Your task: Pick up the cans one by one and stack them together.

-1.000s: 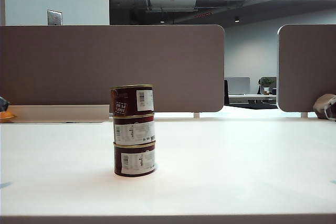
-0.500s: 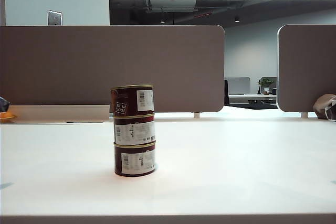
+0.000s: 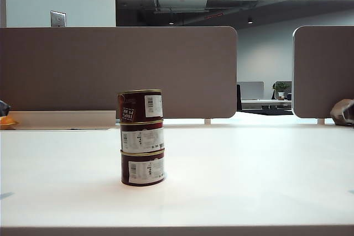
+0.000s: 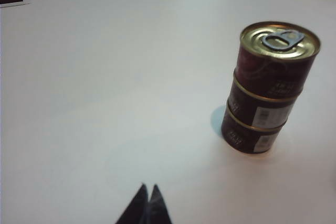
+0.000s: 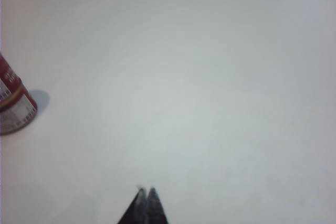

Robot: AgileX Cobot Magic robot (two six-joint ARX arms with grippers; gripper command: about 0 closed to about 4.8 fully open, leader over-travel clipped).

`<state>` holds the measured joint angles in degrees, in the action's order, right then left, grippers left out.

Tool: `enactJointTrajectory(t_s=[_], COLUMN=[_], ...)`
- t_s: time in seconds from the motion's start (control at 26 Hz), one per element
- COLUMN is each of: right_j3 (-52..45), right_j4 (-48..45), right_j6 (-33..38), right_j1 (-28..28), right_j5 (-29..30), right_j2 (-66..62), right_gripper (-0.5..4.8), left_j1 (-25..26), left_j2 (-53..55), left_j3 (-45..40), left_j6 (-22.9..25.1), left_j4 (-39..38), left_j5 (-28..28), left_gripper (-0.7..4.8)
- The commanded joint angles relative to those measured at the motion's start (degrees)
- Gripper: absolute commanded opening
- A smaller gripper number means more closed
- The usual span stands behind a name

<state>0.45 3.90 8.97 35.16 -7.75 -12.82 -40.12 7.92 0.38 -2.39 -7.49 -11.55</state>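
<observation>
Grey office partitions (image 3: 119, 70) stand behind a pale white table (image 3: 249, 175), and on it, left of the middle in the outside view, the three cans (image 3: 142, 136) rest one on another in a single upright column. Each can sits squarely on the gold lid below it, labels facing the camera, and the top lid with its pull tab shows clearly from the left wrist view. The stack leans very little, so the stacking looks finished. Neither arm appears in the outside view. The left gripper (image 4: 147, 203) hangs over bare table well apart from the cans, its two fingers pressed together with nothing between them. The right gripper (image 5: 145, 203) is likewise closed and empty, over open table, with only the edge of the stack at the side of its camera. Both seem drawn back so as not to knock the column.
</observation>
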Motion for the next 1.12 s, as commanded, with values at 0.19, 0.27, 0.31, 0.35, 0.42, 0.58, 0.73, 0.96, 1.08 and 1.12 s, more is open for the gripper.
enactJointTrajectory(t_s=[0.19, 0.27, 0.31, 0.35, 0.42, 0.58, 0.73, 0.96, 1.08, 1.12], right_j3=[-0.39, -0.39, -0.39, -0.39, -0.39, -0.39, -0.39, -0.39, -0.39, -0.39], right_j4=[-0.26, 0.31, 0.44, 0.46, 0.33, 0.02, 0.31, 0.33, 0.33, 0.33], right_j6=[0.02, 0.02, 0.02, 0.02, 0.02, 0.02, 0.02, 0.02, 0.02, 0.02], right_j1=[-1.75, -3.04, -3.76, -5.42, -8.70, -13.33, -18.18, -21.90, -24.90, -25.70], right_j5=[0.17, 0.17, 0.17, 0.15, 0.15, 0.15, 0.09, 0.15, 0.15, 0.13], right_j2=[2.25, 4.44, 5.51, 7.63, 10.54, 12.66, 12.72, 12.72, 12.72, 12.72], right_gripper=[0.04, 0.04, 0.04, 0.04, 0.04, 0.04, 0.04, 0.04, 0.04, 0.04], left_j1=[3.80, 6.69, 8.11, 11.10, 16.61, 22.51, 26.62, 29.16, 30.32, 30.49], left_j2=[-0.02, -0.24, -0.46, -1.11, -3.74, -7.93, -7.61, -7.61, -7.61, -7.61], left_j3=[0.11, 0.11, 0.11, 0.11, 0.07, 0.09, 0.04, 0.04, 0.04, 0.04], left_j6=[-0.15, -0.15, -0.15, -0.15, -0.15, -0.13, -0.13, -0.13, -0.13, -0.13], left_j4=[0.70, 0.72, 0.70, 0.61, 0.24, 0.66, 1.38, 1.22, 1.14, 1.14], left_j5=[2.60, 2.78, 2.73, 2.78, 2.64, 2.58, 2.64, 2.78, 2.73, 2.73], left_gripper=[-0.05, -0.05, -0.05, -0.05, -0.05, -0.05, -0.05, -0.05, -0.05, -0.05])
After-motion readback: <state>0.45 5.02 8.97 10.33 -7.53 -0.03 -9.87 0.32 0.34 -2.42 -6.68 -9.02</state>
